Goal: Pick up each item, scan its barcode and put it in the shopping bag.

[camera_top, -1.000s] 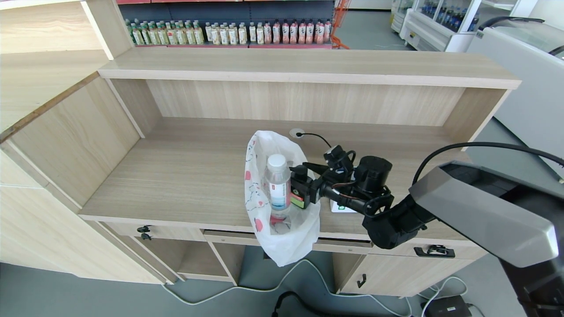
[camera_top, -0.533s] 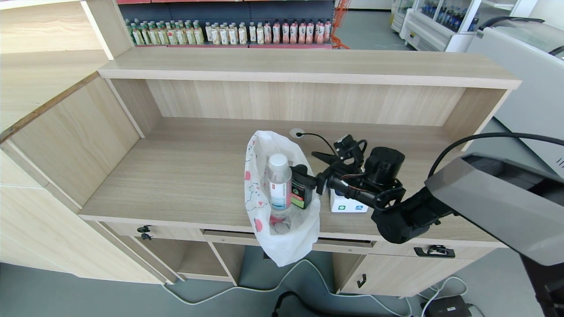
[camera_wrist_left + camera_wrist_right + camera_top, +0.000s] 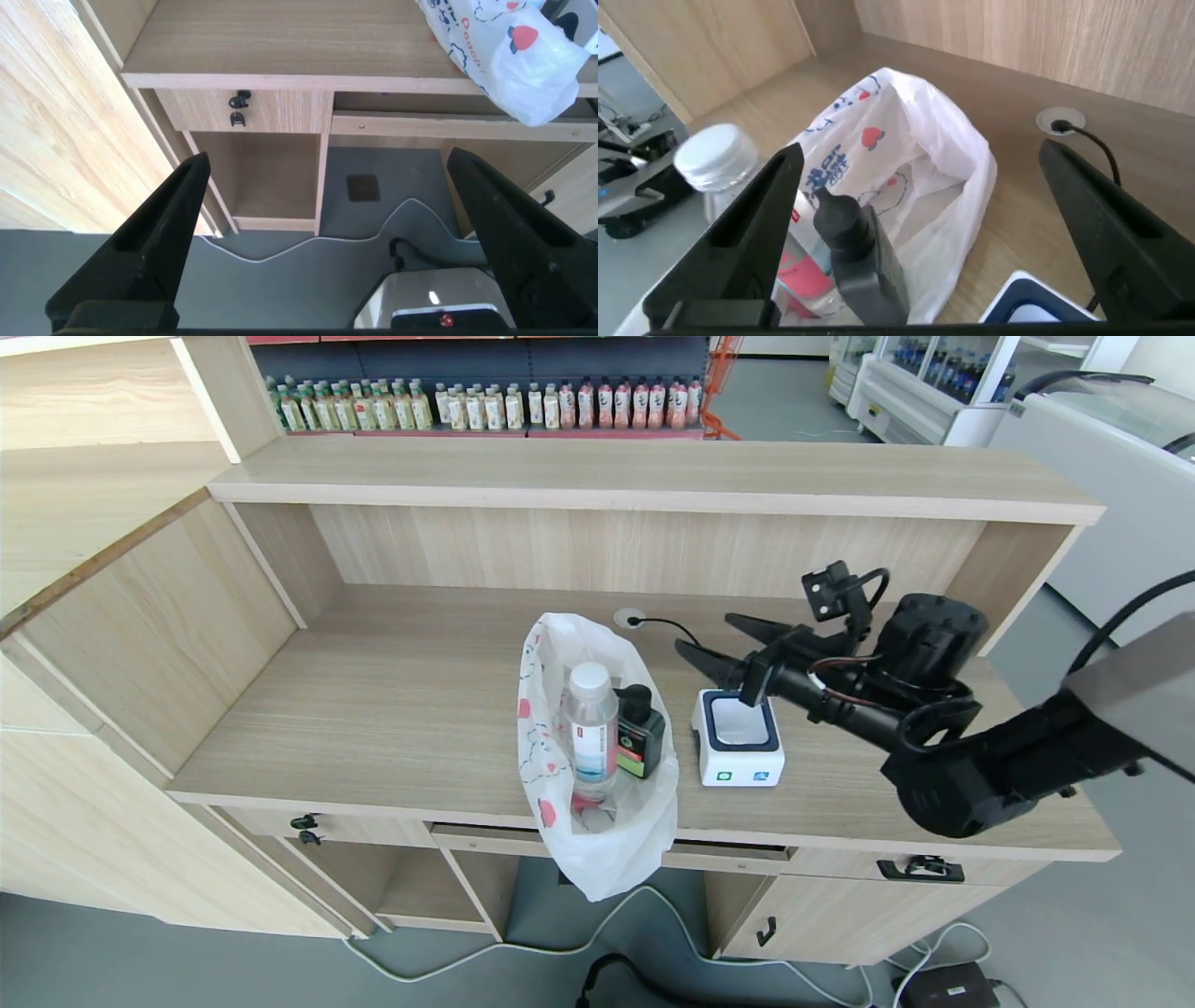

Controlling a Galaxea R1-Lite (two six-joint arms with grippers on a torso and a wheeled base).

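Note:
The white shopping bag (image 3: 597,845) with red prints stands open at the counter's front edge. Inside it a clear water bottle (image 3: 590,728) with a white cap stands upright, and a black bottle (image 3: 640,735) with a green and red label leans beside it. My right gripper (image 3: 705,633) hangs open and empty above the white barcode scanner (image 3: 739,739), to the right of the bag. The right wrist view looks down on the bag (image 3: 915,168), the bottle cap (image 3: 715,159) and the black bottle (image 3: 859,257). My left gripper (image 3: 329,161) is open, low in front of the counter, with the bag (image 3: 509,42) at the edge.
A black cable runs from a grommet (image 3: 630,617) in the wooden counter (image 3: 411,691) behind the bag. A raised back shelf (image 3: 653,476) and side walls enclose the counter. Drawers with black handles (image 3: 920,869) sit under it. Cables lie on the floor.
My right gripper has let go of the black bottle, which now rests in the bag, and has drawn back to the right and upward, uncovering the scanner.

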